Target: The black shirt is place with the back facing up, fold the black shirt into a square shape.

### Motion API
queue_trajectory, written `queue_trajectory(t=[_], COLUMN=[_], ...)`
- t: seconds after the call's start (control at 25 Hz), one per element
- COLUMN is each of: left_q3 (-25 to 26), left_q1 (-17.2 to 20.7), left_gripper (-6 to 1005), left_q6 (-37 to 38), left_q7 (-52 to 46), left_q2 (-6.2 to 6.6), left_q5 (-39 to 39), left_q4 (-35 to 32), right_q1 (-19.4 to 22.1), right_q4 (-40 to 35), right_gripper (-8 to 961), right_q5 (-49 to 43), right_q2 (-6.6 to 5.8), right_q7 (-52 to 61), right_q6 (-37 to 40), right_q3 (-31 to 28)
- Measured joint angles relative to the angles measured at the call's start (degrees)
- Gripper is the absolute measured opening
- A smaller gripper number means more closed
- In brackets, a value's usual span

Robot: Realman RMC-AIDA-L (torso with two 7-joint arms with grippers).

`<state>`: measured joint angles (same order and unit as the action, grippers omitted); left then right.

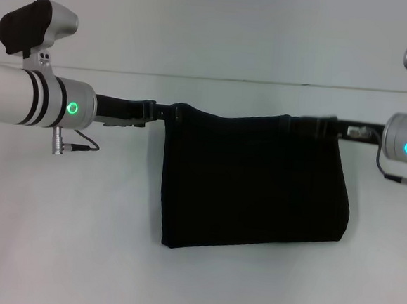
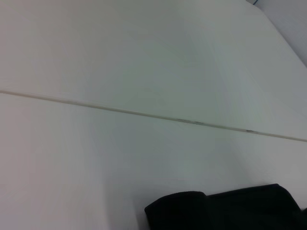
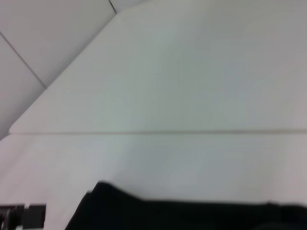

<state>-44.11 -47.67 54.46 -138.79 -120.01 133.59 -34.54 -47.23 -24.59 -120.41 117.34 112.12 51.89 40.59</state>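
My left gripper [image 1: 161, 112] is open above the far-left corner of the black shirt [image 1: 254, 184]; my right gripper [image 1: 306, 123] is open above the far-right corner. Shirt already folded, centred on the white table [image 1: 62, 239]. I judge neither holds the shirt.

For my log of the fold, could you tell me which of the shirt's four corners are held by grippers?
None of them: both grippers are open above the shirt. All four corners lie free on the table.
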Motion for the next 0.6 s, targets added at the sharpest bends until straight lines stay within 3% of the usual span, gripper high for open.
queue_trajectory(t=[0.32,0.6], left_q3=[0.3,0.3], left_q1=[0.3,0.1], left_gripper=[909,908], left_q6=[-0.4,-1.7], left_q7=[0.1,-0.2], left_q2=[0.14,0.09], left_q5=[0.0,0.0], left_q4=[0.0,0.4], right_q1=[0.5,2.9], right_q4=[-2.3,-3.7], right_gripper=[827,828], right_q5=[2.3,2.7], right_q2=[-0.18,-1.79], right_q7=[-1.3,-0.9], right_q6=[-2.4,-5.2], right_q3=[-0.6,-3.2])
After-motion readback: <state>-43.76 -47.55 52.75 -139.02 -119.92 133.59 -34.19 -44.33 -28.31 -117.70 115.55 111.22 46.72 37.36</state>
